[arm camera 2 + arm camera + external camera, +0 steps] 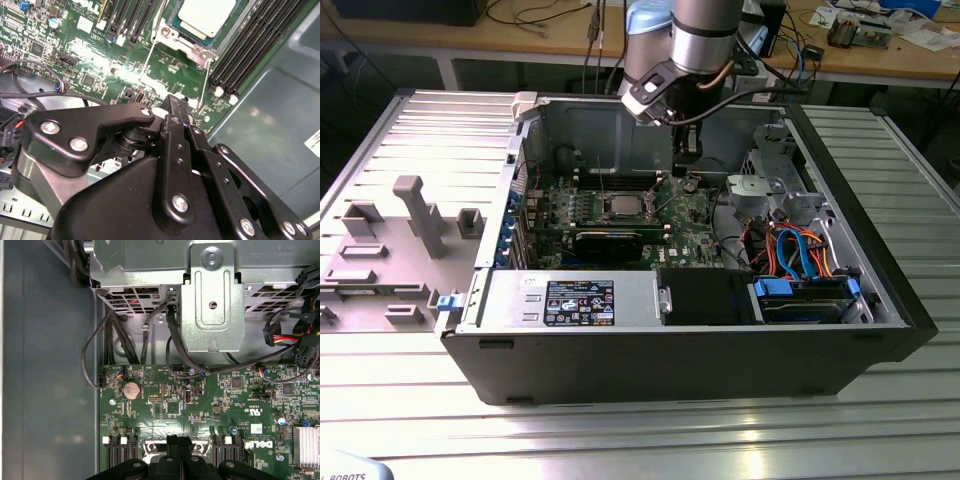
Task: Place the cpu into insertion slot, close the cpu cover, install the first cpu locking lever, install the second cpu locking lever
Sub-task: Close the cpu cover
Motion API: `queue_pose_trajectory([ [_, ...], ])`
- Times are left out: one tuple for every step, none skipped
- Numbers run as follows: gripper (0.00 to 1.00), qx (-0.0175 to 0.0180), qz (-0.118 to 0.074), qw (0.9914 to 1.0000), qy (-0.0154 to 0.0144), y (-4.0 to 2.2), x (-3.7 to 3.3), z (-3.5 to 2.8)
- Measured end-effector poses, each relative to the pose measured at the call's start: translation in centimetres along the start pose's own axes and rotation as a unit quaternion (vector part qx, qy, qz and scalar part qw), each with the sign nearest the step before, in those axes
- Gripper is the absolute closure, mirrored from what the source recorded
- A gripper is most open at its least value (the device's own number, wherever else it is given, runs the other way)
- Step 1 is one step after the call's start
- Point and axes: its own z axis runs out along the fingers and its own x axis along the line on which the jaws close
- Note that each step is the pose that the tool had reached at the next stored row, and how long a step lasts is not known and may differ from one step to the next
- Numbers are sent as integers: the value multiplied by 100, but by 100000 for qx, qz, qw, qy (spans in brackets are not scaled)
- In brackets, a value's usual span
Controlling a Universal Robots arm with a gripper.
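Observation:
The cpu (207,15) lies flat in the insertion slot (610,206) on the green board, its dull silver top showing. The cpu cover (186,39), a silvery frame, lies around the chip. Two thin wire locking levers (149,62) (206,80) run out from the socket's corners over the board toward me. My gripper (177,101) hangs just above the board, a short way from the socket and between the two lever ends. Its black fingers (172,452) are pressed together with nothing seen between them. In the exterior view the gripper (688,172) reaches down into the open case, to the exterior view's right of the cpu (623,204).
Long black memory slots (250,45) flank the socket. A metal drive cage (212,305) with black cables (175,350) stands close beyond the board's edge. The case wall (270,115) is near. A memory module (610,238) and power supply (570,298) sit toward the front.

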Motion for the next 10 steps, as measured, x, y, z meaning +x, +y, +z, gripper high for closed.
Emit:
queue_pose_trajectory([
  [89, -5, -2, 100000, -3, 5, 0, 7],
  [89, -4, -4, 100000, -5, 9, 0, 11],
  [89, -7, -2, 100000, -2, 16, 0, 18],
  [89, -9, -4, 100000, -3, 22, 0, 24],
  [89, -7, -3, 100000, -5, 28, 0, 30],
  [89, -8, -3, 100000, -4, 34, 0, 36],
  [89, -8, -2, 100000, -3, 43, 0, 43],
  [89, -10, -1, 100000, -4, 50, 0, 49],
  [89, -7, -6, 100000, -6, 57, 0, 55],
  [89, -8, -4, 100000, -5, 66, 0, 63],
])
